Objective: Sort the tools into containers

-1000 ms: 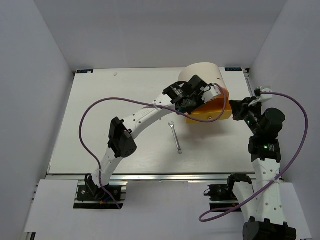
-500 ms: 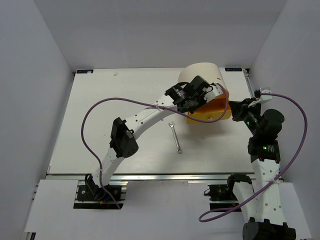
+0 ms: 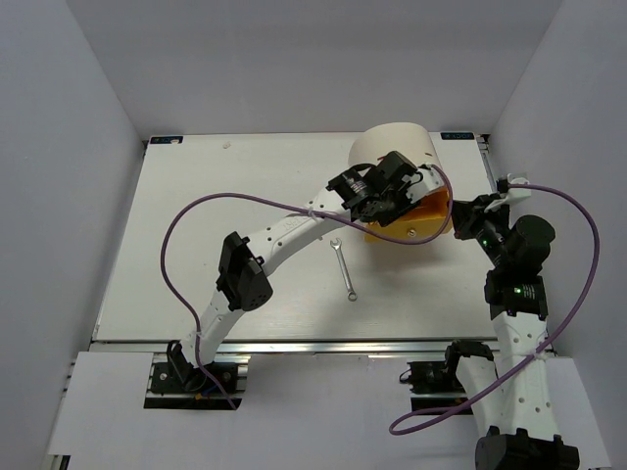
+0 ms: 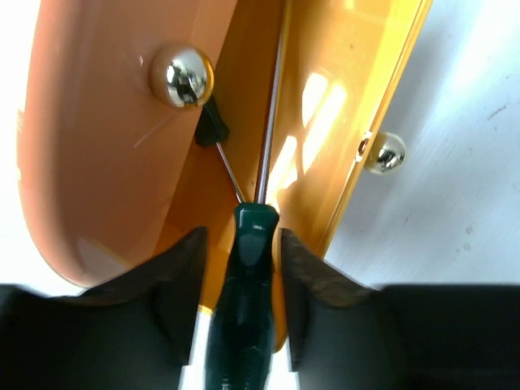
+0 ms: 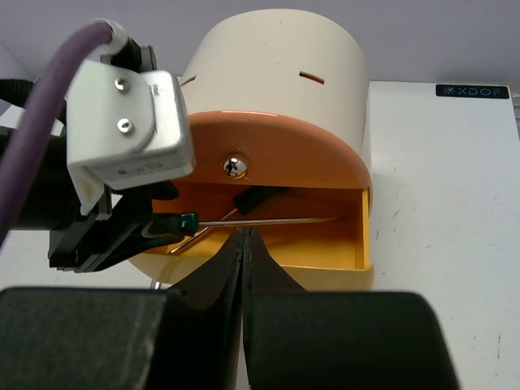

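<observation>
The pale beige drum container (image 3: pixel 392 147) stands at the back right with its orange drawer (image 3: pixel 426 223) pulled open. My left gripper (image 3: pixel 397 208) is opening around a green-handled screwdriver (image 4: pixel 244 309), whose thin shaft reaches into the drawer (image 5: pixel 325 244). This screwdriver also shows in the right wrist view (image 5: pixel 185 220). A second screwdriver with a dark handle (image 5: pixel 260 197) lies inside the drawer. The silver wrench (image 3: pixel 343 269) lies on the table in front of the drum. My right gripper (image 3: pixel 460 220) is shut and empty, just right of the drawer (image 4: pixel 106 146).
A metal stud (image 4: pixel 182 75) sits on the drawer front and another (image 4: pixel 383 152) on the drum's orange face above it. The white table (image 3: pixel 216 225) ends at walls left, right and behind. A purple cable (image 3: pixel 196 211) loops over the left side.
My left gripper has moved a little to the right, bringing the screwdriver further into the drawer. The right arm has barely moved.
</observation>
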Action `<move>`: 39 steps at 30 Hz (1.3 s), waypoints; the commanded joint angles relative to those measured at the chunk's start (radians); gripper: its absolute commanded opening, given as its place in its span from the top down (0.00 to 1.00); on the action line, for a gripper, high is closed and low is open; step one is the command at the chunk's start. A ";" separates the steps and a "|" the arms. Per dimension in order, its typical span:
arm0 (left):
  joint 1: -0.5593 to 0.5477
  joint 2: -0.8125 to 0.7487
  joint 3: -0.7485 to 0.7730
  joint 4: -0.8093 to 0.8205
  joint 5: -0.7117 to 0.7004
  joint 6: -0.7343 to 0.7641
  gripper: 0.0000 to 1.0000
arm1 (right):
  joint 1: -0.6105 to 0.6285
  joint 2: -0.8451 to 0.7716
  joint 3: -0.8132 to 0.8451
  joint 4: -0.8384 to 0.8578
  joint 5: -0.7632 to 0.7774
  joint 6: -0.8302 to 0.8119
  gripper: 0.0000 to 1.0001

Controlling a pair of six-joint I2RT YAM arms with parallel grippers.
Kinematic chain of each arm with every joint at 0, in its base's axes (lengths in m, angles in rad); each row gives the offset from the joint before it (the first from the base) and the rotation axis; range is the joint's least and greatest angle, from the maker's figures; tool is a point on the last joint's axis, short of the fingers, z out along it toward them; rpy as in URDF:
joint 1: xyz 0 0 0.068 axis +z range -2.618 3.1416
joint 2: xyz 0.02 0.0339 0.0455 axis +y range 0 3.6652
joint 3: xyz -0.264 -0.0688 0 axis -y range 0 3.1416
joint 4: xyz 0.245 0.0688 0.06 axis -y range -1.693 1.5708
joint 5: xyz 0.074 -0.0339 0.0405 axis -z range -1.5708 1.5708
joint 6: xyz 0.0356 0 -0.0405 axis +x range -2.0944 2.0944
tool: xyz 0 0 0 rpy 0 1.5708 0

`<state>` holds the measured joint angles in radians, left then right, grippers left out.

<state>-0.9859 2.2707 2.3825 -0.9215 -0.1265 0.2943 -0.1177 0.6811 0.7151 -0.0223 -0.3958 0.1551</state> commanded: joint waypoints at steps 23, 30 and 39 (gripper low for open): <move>0.032 -0.337 -0.153 0.086 -0.099 -0.282 0.65 | -0.005 -0.014 -0.014 0.038 -0.043 -0.011 1.00; 0.102 -0.525 -0.500 0.122 0.112 -0.422 0.64 | -0.005 -0.012 -0.013 0.032 -0.064 -0.011 1.00; 0.104 -0.519 -0.562 0.210 0.278 -0.356 0.41 | -0.004 -0.009 -0.014 0.025 -0.077 -0.012 1.00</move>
<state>-0.8783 1.7641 1.8214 -0.7761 0.0578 -0.0860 -0.1177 0.6758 0.7044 -0.0238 -0.4568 0.1501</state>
